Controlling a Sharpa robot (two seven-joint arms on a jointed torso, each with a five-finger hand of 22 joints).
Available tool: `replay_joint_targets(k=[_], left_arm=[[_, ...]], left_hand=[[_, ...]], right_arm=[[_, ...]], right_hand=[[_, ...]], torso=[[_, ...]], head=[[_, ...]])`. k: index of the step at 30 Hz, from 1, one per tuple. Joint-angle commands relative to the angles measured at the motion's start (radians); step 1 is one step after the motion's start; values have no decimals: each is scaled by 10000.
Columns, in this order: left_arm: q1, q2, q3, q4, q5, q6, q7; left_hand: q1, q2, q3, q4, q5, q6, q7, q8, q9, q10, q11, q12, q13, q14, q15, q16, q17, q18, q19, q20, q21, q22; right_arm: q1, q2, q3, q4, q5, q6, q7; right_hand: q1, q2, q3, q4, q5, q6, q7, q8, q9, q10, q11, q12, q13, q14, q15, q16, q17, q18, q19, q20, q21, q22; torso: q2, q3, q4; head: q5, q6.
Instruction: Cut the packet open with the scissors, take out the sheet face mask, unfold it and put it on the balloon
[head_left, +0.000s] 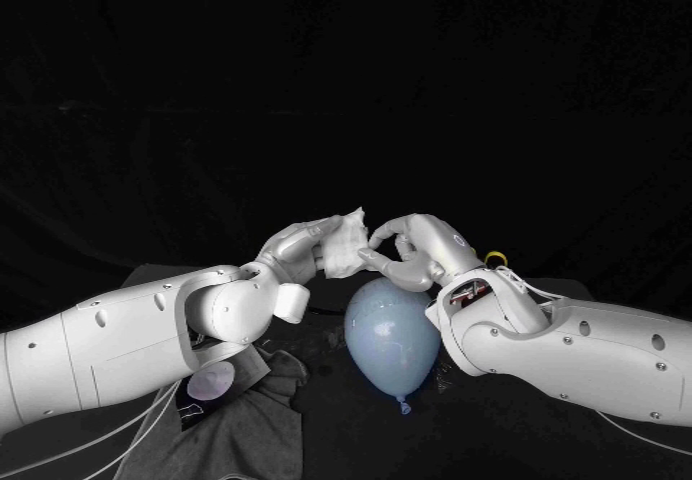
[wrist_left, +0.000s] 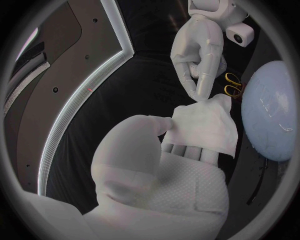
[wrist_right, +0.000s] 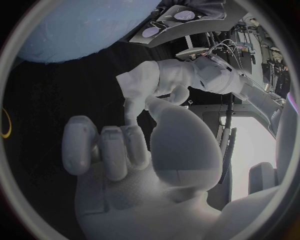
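Aloft over the balloon (head_left: 391, 338), the left hand (head_left: 296, 250) clutched the folded sheet face mask (head_left: 343, 245), the right hand (head_left: 414, 243) pinching its corner; a hard tug risked tearing.

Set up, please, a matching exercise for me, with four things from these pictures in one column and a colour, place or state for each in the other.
Things
1. sheet face mask
2. balloon
3. scissors
4. grey cloth

Descriptions
A. yellow handles, lying beyond the balloon
B. white, held up in the fingers of the left hand
C. pale blue, lying below the mask
D. crumpled, nearer the robot than the balloon

Pairs: 1-B, 2-C, 3-A, 4-D
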Motion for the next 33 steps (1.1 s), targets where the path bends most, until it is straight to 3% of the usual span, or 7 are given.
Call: replay_joint_targets(k=[1, 9, 13, 21, 28, 30, 33], left_arm=[[24, 52, 15, 71, -65, 175, 107], [27, 58, 15, 96, -66, 186, 96], [30, 65, 15, 100, -66, 180, 89], [32, 72, 15, 133, -72, 157, 88], [33, 76, 15, 168, -74, 162, 97], [33, 77, 15, 163, -74, 159, 103], [33, 76, 15, 140, -74, 142, 115]], left_hand=[[0, -66, -43, 12, 37, 97, 489, 57, 11, 70, -14, 19, 7, 31, 17, -9, 17, -97, -87, 18, -55, 0], [2, -65, -42, 11, 37, 102, 491, 59, 13, 73, -14, 19, 7, 32, 16, -8, 17, -94, -89, 18, -53, 1], [4, -64, -42, 9, 38, 106, 493, 61, 14, 76, -14, 18, 7, 33, 16, -8, 17, -93, -92, 19, -51, 2], [8, -67, -42, 5, 36, 120, 496, 69, 18, 84, -14, 17, 7, 37, 14, -6, 17, -93, -107, 23, -50, 3], [14, -69, -42, 0, 37, 129, 497, 73, 21, 88, -13, 14, 6, 40, 14, -5, 18, -93, -124, 27, -51, 2], [14, -69, -42, 0, 37, 129, 497, 73, 21, 88, -13, 14, 6, 40, 14, -5, 18, -93, -124, 27, -51, 2], [15, -70, -41, -1, 37, 132, 499, 75, 22, 89, -12, 13, 5, 41, 14, -5, 18, -93, -129, 29, -51, 3]], right_arm=[[-5, 86, 4, -50, -481, -65, -278], [-7, 254, 6, -202, -574, -113, -412], [-10, 321, 8, -251, -593, -175, -471], [-14, 436, 9, -343, -653, -177, -590], [-19, 487, 10, -362, -717, -207, -636], [-22, 487, 10, -351, -719, -230, -600], [-27, 473, 10, -313, -687, -321, -478]], right_hand=[[152, 5, -73, -15, 44, 99, 4, 4, -11, 755, -66, 10, 2277, 1060, -71, 70, 2635, 43, 37, -68, -55, 331], [301, 88, -102, 2, 46, 226, -46, 69, 8, 773, -106, 38, 2295, 1060, -102, 70, 2635, 34, 71, -95, -30, 372], [570, 227, -96, -32, 54, 439, -169, 217, 64, 796, -210, 72, 2316, 1060, -184, 70, 2635, 25, 113, -158, -4, 420], [878, 243, -81, -159, 62, 508, -250, 308, 99, 797, -286, 64, 2312, 1060, -254, 70, 2635, 25, 122, -224, -16, 427], [1568, 303, 193, -594, 57, 641, -390, 464, 153, 834, -410, 127, 2352, 1060, -356, 70, 2635, 11, 169, -315, 13, 489], [2017, 415, 547, -927, 64, 667, -474, 534, 175, 864, -484, 184, 2386, 1060, -429, 70, 2635, 2, 201, -381, 40, 533], [2185, 447, 1224, -1349, 94, 556, -339, 704, 285, 914, -415, 277, 2443, 1060, -392, 70, 2635, -18, 246, -406, 72, 604]], torso=[[3, -3, 1], [-2, -4, 2], [3, -7, 3], [2, -5, 7], [-3, -7, 1], [-6, -6, 0], [-7, -4, 0]], head=[[-2, -6], [-8, -20], [-16, -15], [-28, -16], [-26, -22], [-23, -26], [-24, -29]])
